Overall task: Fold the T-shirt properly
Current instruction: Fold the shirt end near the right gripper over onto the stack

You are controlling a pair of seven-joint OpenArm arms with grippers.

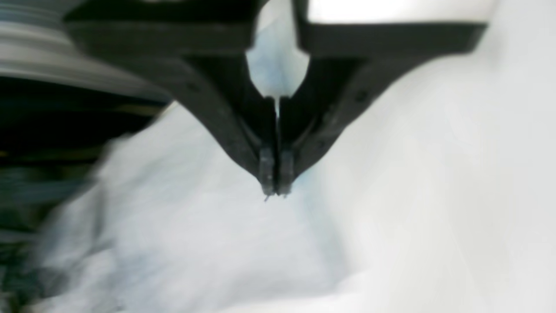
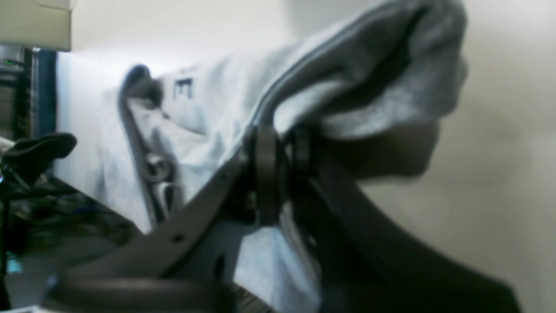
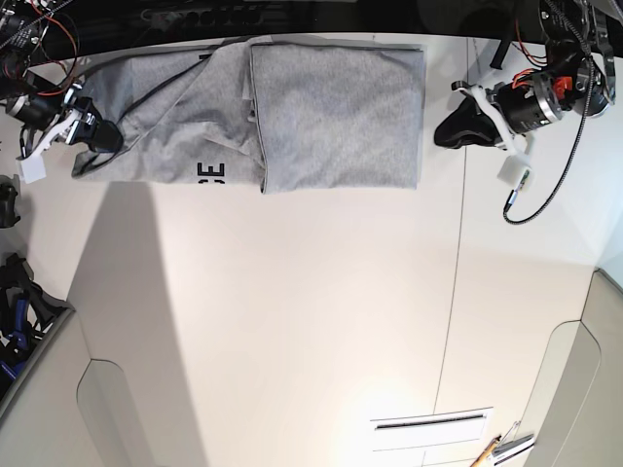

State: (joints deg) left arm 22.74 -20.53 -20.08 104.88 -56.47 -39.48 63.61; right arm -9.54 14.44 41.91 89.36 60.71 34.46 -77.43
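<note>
The grey T-shirt (image 3: 331, 117) lies along the far edge of the white table (image 3: 292, 311), its right part folded over and black lettering (image 3: 210, 173) showing at the front hem. My right gripper (image 3: 100, 136) is at the shirt's left end. The right wrist view shows it (image 2: 282, 150) shut on a bunched fold of grey cloth (image 2: 382, 74). My left gripper (image 3: 443, 129) hovers just off the shirt's right edge, apart from it. In the blurred left wrist view its jaws (image 1: 276, 191) are pressed together with nothing between them, above pale cloth (image 1: 195, 243).
A black cable with a white plug (image 3: 545, 190) loops over the table at the far right. A seam (image 3: 456, 292) runs down the tabletop. A white slotted plate (image 3: 428, 425) and small tools (image 3: 498, 449) lie at the front right. The table's edge drops off at the front left (image 3: 58, 331).
</note>
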